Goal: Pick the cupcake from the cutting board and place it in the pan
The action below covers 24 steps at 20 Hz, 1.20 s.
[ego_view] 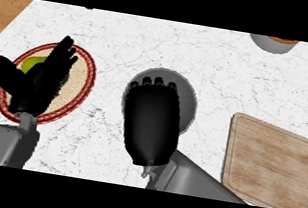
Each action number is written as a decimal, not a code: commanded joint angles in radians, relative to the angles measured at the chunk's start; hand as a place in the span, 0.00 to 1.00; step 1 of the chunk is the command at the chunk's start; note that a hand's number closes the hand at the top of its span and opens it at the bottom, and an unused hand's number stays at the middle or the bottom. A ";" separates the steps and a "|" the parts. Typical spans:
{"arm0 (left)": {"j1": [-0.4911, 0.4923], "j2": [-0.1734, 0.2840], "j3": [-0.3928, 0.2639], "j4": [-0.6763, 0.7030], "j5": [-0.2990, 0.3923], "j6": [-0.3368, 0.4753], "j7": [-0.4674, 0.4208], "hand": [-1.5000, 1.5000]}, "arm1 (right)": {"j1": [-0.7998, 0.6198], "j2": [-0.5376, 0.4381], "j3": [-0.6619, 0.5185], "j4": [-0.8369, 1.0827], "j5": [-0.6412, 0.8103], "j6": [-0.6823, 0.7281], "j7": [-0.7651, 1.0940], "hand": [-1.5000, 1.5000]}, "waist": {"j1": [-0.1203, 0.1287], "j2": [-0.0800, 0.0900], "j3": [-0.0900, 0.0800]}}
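Fingers of the right hand [153,121] curl downward over the pan [188,97], knuckles toward the far edge of the counter, so the black back of the hand hides most of the pan's round grey bowl. Whether those fingers close on the cupcake cannot be told from here: no cupcake shows anywhere, and the hand covers exactly the spot where one would sit. If it is carried, it hangs directly above the pan, and the coming move turns on that stacking of hand over bowl, a short drop and an opening of the fingers with no sideways travel left. The grey forearm runs back toward the near right, its long line pointing at the near corner of the cutting board [281,169].

That board lies just right of the pan, a pale wooden slab with visible grain and a rounded corner, its surface bare. The right hand is clearly the nearer one to both board and pan.

Well to the left, the left hand [41,80] rests open, fingers straight and up, above a round woven plate [82,82] with a red rim that holds something green [33,62]. White marble counter [231,62] with fine grey veining spreads under everything; a grey bowl [273,44] sits at the far edge.
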 commanded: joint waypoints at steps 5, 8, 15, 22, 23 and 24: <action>-0.014 0.016 0.037 0.034 0.013 -0.012 -0.037 0.50 | -0.212 0.003 0.104 -0.021 -0.113 -0.060 0.410 1.00 | -0.009 0.016 0.001; -0.028 0.026 0.033 0.010 0.014 -0.011 0.011 0.50 | -0.246 0.003 0.124 0.021 -0.119 -0.099 0.480 1.00 | -0.015 0.015 0.002; 0.053 0.034 0.053 -0.052 0.025 -0.012 0.000 0.50 | -0.229 0.003 0.063 0.102 -0.090 -0.226 0.427 1.00 | -0.053 0.018 0.005; -0.012 0.056 0.103 0.006 0.045 -0.023 0.005 0.50 | -0.143 0.003 -0.076 0.223 -0.047 -0.348 0.192 1.00 | -0.081 0.026 0.005; 0.014 0.030 0.069 0.009 -0.006 0.002 -0.055 0.50 | -0.105 0.003 -0.118 0.286 -0.043 -0.424 0.110 1.00 | -0.080 0.029 0.005; -0.032 0.024 0.083 0.051 0.009 0.008 -0.028 0.50 | -0.059 0.003 -0.090 0.225 -0.040 -0.430 0.095 1.00 | -0.090 0.026 0.005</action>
